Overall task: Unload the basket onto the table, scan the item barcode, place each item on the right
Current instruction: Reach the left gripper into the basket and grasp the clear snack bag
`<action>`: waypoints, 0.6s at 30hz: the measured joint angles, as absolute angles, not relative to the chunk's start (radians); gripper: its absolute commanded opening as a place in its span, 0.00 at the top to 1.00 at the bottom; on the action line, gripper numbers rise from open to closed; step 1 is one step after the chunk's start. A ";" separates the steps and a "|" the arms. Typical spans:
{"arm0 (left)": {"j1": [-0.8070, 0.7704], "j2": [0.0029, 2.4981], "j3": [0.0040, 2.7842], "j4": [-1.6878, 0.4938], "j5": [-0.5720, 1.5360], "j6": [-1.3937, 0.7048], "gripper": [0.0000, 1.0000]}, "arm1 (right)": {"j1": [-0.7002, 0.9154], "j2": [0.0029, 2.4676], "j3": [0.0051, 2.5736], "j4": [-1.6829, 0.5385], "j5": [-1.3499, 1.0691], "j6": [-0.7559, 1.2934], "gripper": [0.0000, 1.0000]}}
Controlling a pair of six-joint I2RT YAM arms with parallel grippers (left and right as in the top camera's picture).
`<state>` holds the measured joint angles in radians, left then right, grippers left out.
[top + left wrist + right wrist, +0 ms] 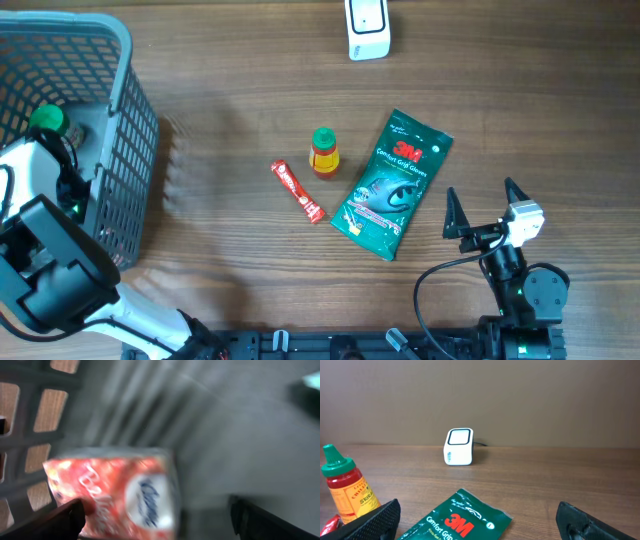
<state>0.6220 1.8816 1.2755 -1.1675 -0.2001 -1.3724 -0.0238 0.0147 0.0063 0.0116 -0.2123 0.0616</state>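
Observation:
The white barcode scanner (367, 28) stands at the table's far edge, also in the right wrist view (458, 447). My left arm (40, 200) reaches down into the grey basket (128, 60). In the blurred left wrist view my left gripper (156, 510) is open inside the basket, around a red-orange packet (110, 495) with a white oval label. Its left finger (65, 520) is right at the packet's edge. My right gripper (481, 192) stands open and empty at the near right, just right of the green 3M glove packet (392, 183).
A small red bottle with a green cap (324, 152) and a red stick sachet (298, 191) lie mid-table, left of the glove packet. A green-capped item (47, 119) sits in the basket. The basket's mesh wall (30, 410) is close on the left gripper's left.

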 measured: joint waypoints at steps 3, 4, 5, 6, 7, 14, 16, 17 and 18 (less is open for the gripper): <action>0.639 1.881 1.248 -1.160 -0.208 -1.384 0.77 | -0.024 0.015 0.006 0.012 -0.212 0.062 0.00; 0.644 1.881 1.237 -1.161 -0.213 -1.382 0.88 | -0.024 0.015 0.006 0.012 -0.212 0.062 0.00; 0.646 1.880 1.230 -1.160 -0.216 -1.386 0.96 | -0.024 0.015 0.006 0.012 -0.212 0.062 0.00; 0.648 1.879 1.227 -1.163 -0.221 -1.383 0.96 | -0.024 0.015 0.006 0.012 -0.212 0.062 0.00; 0.647 1.873 1.225 -1.166 -0.226 -1.383 0.96 | -0.024 0.015 0.006 0.012 -0.212 0.062 0.00; 0.648 1.848 1.214 -1.165 -0.229 -1.381 0.96 | -0.024 0.015 0.006 0.012 -0.212 0.062 0.00; 0.648 1.834 1.214 -1.166 -0.225 -1.365 0.96 | -0.024 0.015 0.006 0.012 -0.212 0.062 0.00; 0.648 1.803 1.216 -1.166 -0.222 -1.344 0.96 | -0.024 0.015 0.006 0.012 -0.212 0.062 0.00; 0.648 1.782 1.221 -1.168 -0.218 -1.335 0.96 | -0.024 0.015 0.006 0.012 -0.212 0.062 0.00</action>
<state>0.6483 1.7817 1.2205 -1.1675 -0.2184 -1.3346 -0.0238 0.0147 0.0063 0.0116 -0.2123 0.0616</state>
